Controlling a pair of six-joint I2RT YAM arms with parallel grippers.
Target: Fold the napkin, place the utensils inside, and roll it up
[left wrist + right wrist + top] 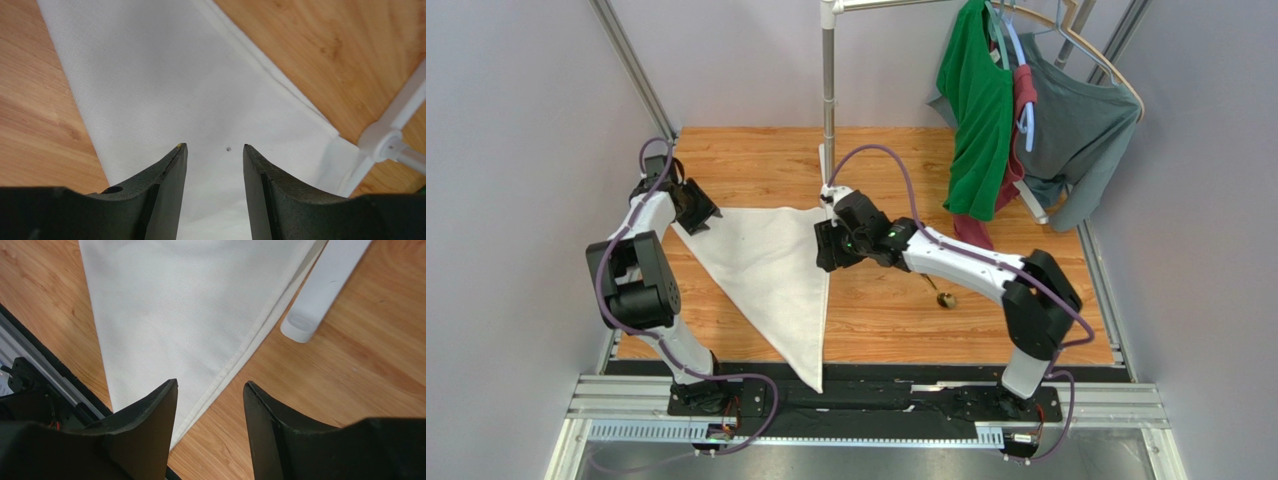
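The white napkin lies flat on the wooden table as a triangle, its long point toward the near edge. My left gripper hovers at the napkin's far left corner. In the left wrist view this gripper is open over the cloth, with nothing pinched. My right gripper sits at the far right corner. The right wrist view has it open, with the napkin's hemmed edge running under the gap. The spoon lies on the wood beneath the right forearm, apart from the napkin.
A white pole stand rises just behind the napkin's right corner; its foot shows in both wrist views. A green shirt and a grey shirt hang at the back right. A black rail borders the table's near edge.
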